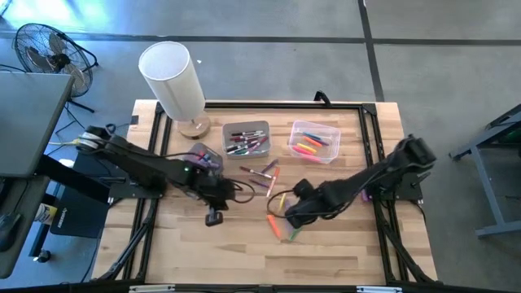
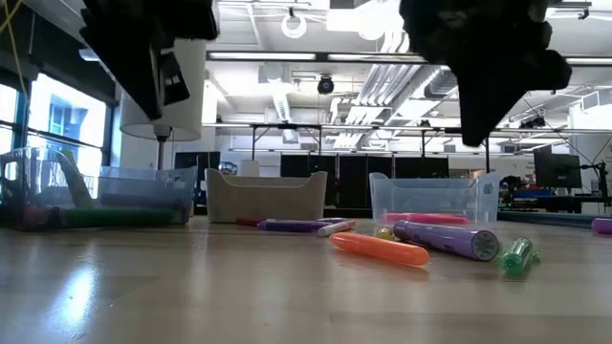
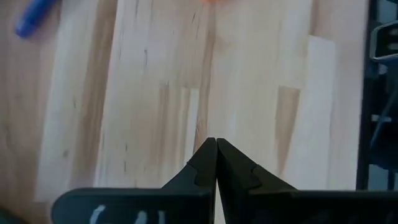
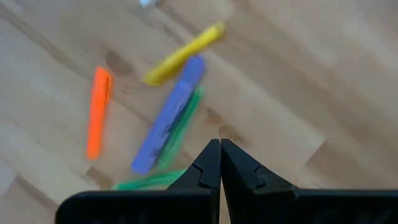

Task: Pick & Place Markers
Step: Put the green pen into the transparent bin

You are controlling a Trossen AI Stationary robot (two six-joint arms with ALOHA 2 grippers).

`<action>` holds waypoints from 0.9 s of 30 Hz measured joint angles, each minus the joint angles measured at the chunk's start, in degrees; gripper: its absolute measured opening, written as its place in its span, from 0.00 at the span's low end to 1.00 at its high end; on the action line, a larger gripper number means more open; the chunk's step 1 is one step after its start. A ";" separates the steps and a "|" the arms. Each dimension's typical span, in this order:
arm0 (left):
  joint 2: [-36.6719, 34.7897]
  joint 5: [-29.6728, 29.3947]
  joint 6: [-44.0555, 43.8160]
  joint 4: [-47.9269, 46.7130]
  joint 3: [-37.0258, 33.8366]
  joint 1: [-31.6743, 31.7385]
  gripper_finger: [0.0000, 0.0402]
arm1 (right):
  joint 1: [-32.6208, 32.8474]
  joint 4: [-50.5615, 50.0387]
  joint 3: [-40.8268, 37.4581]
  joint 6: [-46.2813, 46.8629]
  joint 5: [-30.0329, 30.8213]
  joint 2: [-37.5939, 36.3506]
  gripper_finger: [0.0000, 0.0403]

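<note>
Currently both grippers hang above the butcher-block table [image 1: 342, 244], fingers pressed tip to tip, holding nothing. Left gripper [image 3: 216, 146]: closed, over bare wood left of table centre. Its wrist view gives only a blue marker [image 3: 32, 15] far off at one corner and a sliver of orange at the frame edge. No marker lies between or directly ahead of its fingers.

Right gripper [image 4: 220, 148]: closed, empty, hovering over the loose cluster right of centre. Just ahead of its tips lies a purple marker [image 4: 168, 118] with a green marker [image 4: 181, 129] pressed along one side, parallel and touching. A yellow marker [image 4: 185, 53] lies beyond them, angled across the purple one's far end. An orange marker [image 4: 97, 112] sits apart to the side, roughly parallel to the purple one. A second green marker [image 4: 147, 181] lies close beside the finger bases.

Key relation: the purple/green pair's long axis runs diagonally toward the gripper. Judgement: the fingers must first part, then likely need rotation to close across the barrel.

Right arm is clearly nearer this cluster. More markers [image 1: 262, 172] lie scattered nearer table centre, between the arms.

Already sorted: grey bin [image 1: 246, 140] and clear bin [image 1: 313, 141] at the table's far side both hold markers. Low view confirms orange [image 2: 381, 248] and purple barrels flat on the wood.
</note>
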 joint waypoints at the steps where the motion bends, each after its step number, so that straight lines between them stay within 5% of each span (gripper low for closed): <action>1: -0.89 -0.24 0.74 0.10 -0.06 -0.02 0.00 | -0.17 -1.10 1.56 1.23 -1.34 1.87 0.00; 13: -2.64 3.96 6.77 -1.75 -0.14 -0.02 0.00 | -0.99 -1.46 9.34 7.95 -7.66 17.19 0.13; 27: -2.64 5.25 8.16 -2.76 -0.14 -0.02 0.00 | -1.03 0.99 9.15 11.40 -7.04 19.44 0.21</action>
